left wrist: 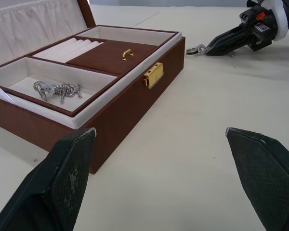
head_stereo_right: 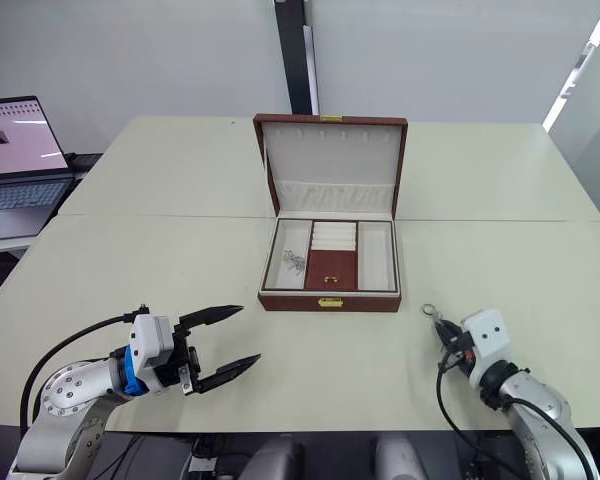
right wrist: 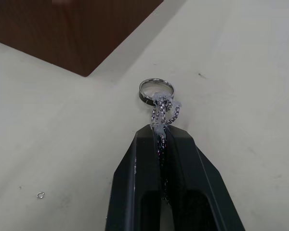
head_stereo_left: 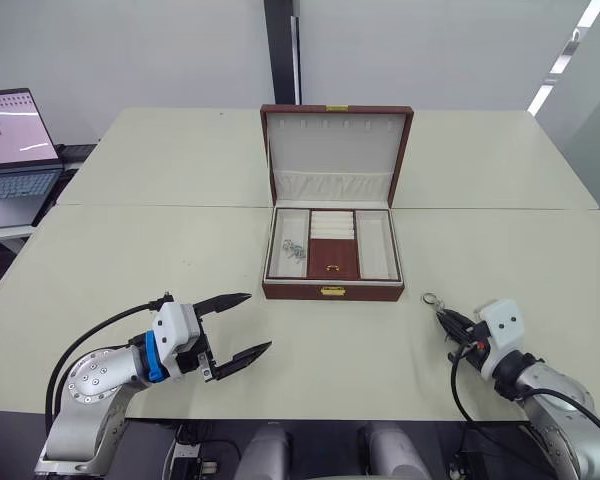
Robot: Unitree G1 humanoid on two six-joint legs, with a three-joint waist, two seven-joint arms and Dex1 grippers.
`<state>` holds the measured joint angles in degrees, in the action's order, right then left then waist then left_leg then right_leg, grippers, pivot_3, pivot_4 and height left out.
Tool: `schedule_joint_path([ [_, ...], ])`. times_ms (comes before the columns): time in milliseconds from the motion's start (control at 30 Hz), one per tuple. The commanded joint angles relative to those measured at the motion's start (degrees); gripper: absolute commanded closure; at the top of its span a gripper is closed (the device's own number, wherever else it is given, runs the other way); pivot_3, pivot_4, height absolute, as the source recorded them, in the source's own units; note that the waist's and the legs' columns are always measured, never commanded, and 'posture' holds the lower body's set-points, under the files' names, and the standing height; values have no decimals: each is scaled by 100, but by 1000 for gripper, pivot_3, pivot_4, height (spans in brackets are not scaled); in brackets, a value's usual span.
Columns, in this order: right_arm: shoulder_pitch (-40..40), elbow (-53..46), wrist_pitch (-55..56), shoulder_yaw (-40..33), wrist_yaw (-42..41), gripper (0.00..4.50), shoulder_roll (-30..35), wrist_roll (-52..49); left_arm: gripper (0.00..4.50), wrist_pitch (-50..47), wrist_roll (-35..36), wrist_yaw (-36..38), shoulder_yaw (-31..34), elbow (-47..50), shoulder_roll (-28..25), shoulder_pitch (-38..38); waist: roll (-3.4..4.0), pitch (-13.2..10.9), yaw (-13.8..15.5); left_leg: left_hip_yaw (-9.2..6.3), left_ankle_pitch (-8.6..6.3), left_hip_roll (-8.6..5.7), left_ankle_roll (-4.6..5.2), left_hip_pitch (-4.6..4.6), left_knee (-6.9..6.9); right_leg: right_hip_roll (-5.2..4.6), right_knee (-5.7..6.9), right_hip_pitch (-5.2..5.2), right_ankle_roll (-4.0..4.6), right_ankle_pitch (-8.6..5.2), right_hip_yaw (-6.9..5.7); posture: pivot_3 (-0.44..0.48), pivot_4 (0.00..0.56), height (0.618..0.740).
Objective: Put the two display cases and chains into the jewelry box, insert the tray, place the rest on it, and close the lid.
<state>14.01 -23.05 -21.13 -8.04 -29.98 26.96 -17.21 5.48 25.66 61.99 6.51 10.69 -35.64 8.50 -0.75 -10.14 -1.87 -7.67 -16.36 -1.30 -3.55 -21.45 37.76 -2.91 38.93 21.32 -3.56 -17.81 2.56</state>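
Near the middle of the cream tabletop [head_stereo_left: 160, 250] stands the jewelry box [head_stereo_left: 332, 292], a rectangular case with brown leather-grained walls and a brass clasp on its front. Its lid [head_stereo_left: 335, 155] stands upright at the back, lined in pale fabric with a gathered pocket. Inside, cream-lined compartments flank a centre section holding ribbed ring rolls and a small brown lid with a gold handle. A tangled silver chain [head_stereo_left: 294, 250] lies in the compartment on the robot's left.

Toward the near right edge of the tabletop, the right gripper [right wrist: 160, 132] has its black fingers pinched together on a second chain [right wrist: 164, 111], fine-linked and metallic, bunched at the fingertips. A plain polished ring [right wrist: 156, 88] hangs from its end and rests on the surface, just off the box's front right corner.

Close to the near left edge, the left gripper [head_stereo_left: 242, 324] hovers spread wide, its textured tapered fingers holding nothing.
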Motion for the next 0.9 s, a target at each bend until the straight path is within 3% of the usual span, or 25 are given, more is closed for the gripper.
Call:
schedule_joint_path([
  [33, -316, -680, -174, -234, -177, 4476, 140, -492, 0, -50, 163, -24, 45, 242, 34, 58, 3, -2, -13, 1, 0, 0, 0, 0, 0, 0, 2, 1, 0, 0, 1, 0, 150, 740],
  [233, -1163, -1042, -829, -129, -107, 4476, 292, -932, 0, -149, 197, -203, 101, 464, 83, 203, 4, -3, 8, -3, 0, 1, 0, -2, 0, 2, 0, 1, 0, 0, -4, 0, 150, 740],
  [467, -2558, -713, -1443, 331, 59, 4476, 351, -872, 0, -437, 258, -956, 308, 791, 399, 367, 3, -3, 5, -4, 0, -1, 0, -3, 0, 0, 1, 4, 0, 0, -4, 0, 150, 740],
  [900, -3561, 398, -1296, 985, 90, 4476, 37, -388, 0, -540, 165, -1570, 399, 1201, 626, 719, 4, -4, 5, -5, 0, -1, 0, -9, -4, 0, 1, 12, 1, -1, -6, 0, 150, 740],
])
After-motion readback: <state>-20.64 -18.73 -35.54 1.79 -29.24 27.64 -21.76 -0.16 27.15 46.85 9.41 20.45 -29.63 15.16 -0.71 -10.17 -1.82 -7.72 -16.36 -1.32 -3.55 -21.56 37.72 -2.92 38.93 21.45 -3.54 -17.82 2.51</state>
